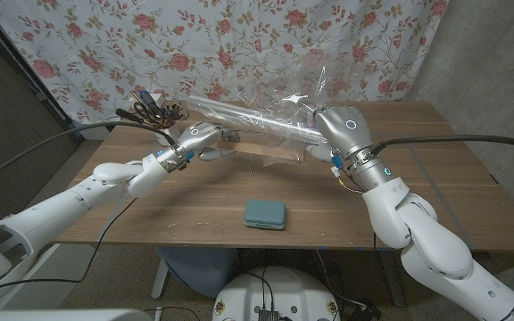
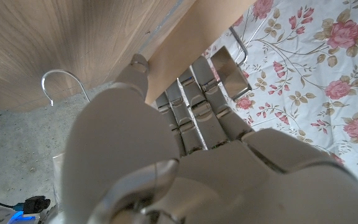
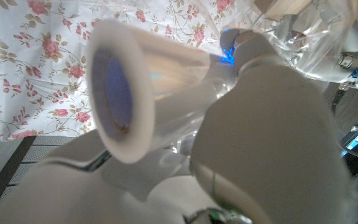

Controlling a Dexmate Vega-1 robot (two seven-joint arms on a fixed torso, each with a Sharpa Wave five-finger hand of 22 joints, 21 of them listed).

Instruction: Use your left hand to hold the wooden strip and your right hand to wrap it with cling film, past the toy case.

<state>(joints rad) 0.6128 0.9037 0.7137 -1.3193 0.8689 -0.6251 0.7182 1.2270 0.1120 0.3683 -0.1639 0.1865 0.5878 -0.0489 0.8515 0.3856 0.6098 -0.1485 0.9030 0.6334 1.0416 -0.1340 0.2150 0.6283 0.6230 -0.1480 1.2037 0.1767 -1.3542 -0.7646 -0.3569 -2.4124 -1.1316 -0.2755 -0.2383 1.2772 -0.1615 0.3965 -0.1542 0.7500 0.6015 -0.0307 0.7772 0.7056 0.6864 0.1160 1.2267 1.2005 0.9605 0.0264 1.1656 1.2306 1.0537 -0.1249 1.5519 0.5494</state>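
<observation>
My left hand [image 1: 205, 141] grips the left end of the wooden strip [image 1: 261, 149], held above the table at the back middle. In the left wrist view the strip [image 2: 191, 43] runs between the fingers [image 2: 194, 106] and thumb. My right hand [image 1: 337, 129] holds the cling film roll [image 1: 239, 114], a long tube lying over the strip, with loose clear film [image 1: 288, 111] bunched around the strip's right end. The right wrist view shows the roll's open end [image 3: 120, 99] close up in my hand [image 3: 272, 149]. The teal toy case [image 1: 265, 214] lies on the table nearer the front, apart from both hands.
A holder with scissors and tools [image 1: 154, 111] stands at the back left of the wooden table [image 1: 444, 169]. A floral curtain [image 1: 239, 45] hangs behind. Cables trail from both arms.
</observation>
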